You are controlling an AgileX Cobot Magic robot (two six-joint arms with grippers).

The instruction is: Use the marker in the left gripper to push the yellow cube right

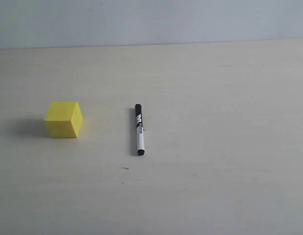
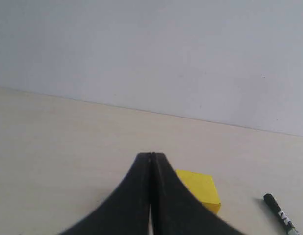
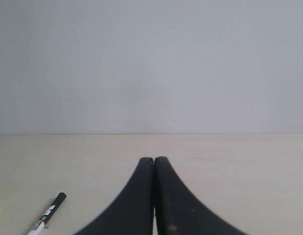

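Observation:
The yellow cube [image 1: 63,119] rests on the pale table at the left. The marker [image 1: 139,129], white barrel with black cap and black end, lies flat on the table to the cube's right, apart from it. No arm shows in the exterior view. In the left wrist view my left gripper [image 2: 152,155] is shut with nothing between its fingers; the yellow cube [image 2: 200,189] sits just beyond it, partly hidden by one finger, and the marker [image 2: 280,214] lies further off. My right gripper [image 3: 154,159] is also shut and empty, with the marker [image 3: 47,213] off to one side.
The pale table [image 1: 215,147] runs back to a grey-white wall [image 1: 151,19]. A tiny dark speck [image 1: 125,168] lies in front of the marker.

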